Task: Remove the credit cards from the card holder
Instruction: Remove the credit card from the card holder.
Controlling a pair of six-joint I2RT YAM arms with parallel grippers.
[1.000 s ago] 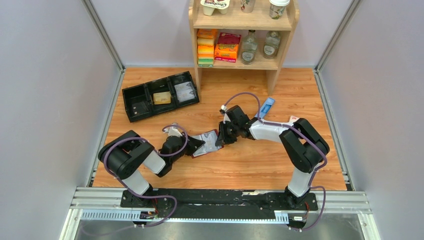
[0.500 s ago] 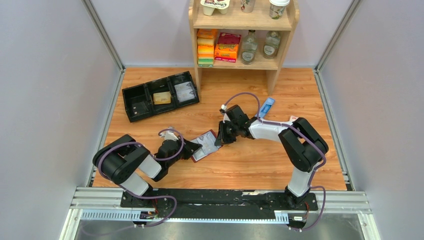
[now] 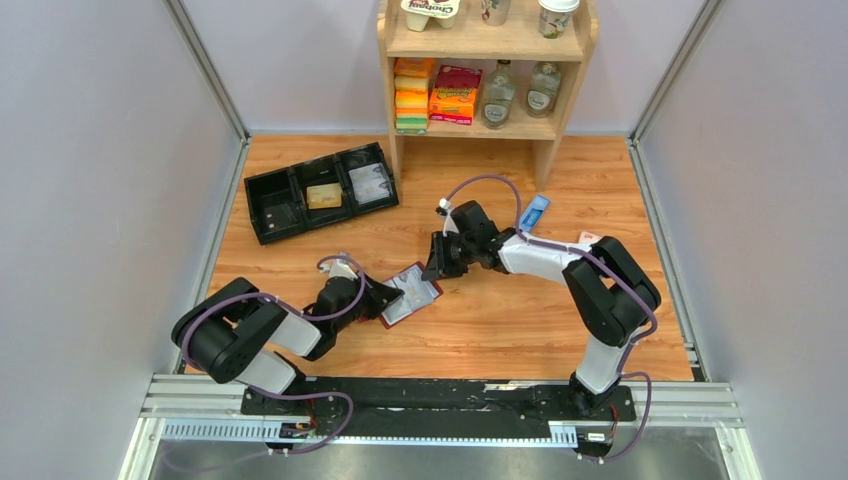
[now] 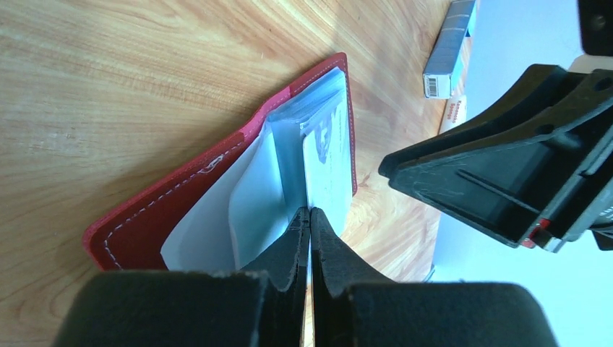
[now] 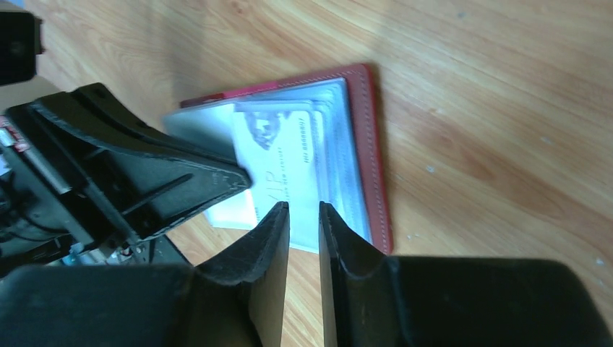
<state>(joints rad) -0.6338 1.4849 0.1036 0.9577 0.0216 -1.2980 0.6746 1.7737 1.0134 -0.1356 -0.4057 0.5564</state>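
The card holder (image 3: 412, 292) lies open on the wooden table, dark red with pale clear sleeves; it also shows in the left wrist view (image 4: 181, 210) and the right wrist view (image 5: 372, 144). A whitish credit card with faint markings (image 4: 329, 163) sits in a sleeve and also shows in the right wrist view (image 5: 285, 155). My left gripper (image 3: 383, 300) (image 4: 309, 212) is shut on the near edge of an inner sleeve. My right gripper (image 3: 437, 268) (image 5: 303, 206) hovers just beyond the holder's far edge, jaws slightly apart and empty.
A black compartment tray (image 3: 272, 205) holding a tan block (image 3: 323, 195) stands at the back left. A wooden shelf (image 3: 485, 115) with groceries stands at the back. A long blue box (image 3: 534, 212) and a pink-white small box (image 3: 586, 238) lie just behind the right forearm.
My left gripper has barely moved, and the holder is still in about the same place. My right gripper has come off the holder's right edge and moved slightly away.
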